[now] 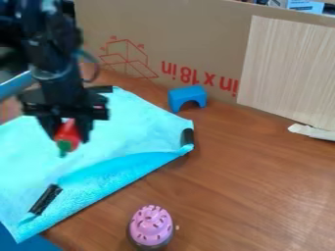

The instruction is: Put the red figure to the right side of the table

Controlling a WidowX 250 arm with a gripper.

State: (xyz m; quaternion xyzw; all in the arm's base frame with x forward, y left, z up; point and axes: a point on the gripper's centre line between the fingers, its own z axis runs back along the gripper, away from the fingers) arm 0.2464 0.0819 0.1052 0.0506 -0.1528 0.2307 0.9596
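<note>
The gripper (68,133) hangs over the left part of the light blue cloth, its two fingers closed around the red figure (67,135). The figure has a green end that points downward. It appears held above the cloth (131,128), though its exact height cannot be told. The wooden table (255,181) spreads to the right of the cloth.
A blue arch block (187,98) stands behind the cloth near the cardboard wall (203,34). A pink cupcake toy (151,225) sits at the front. Black strips (45,199) lie on the cloth's edges. Torn white paper (313,132) is at the right.
</note>
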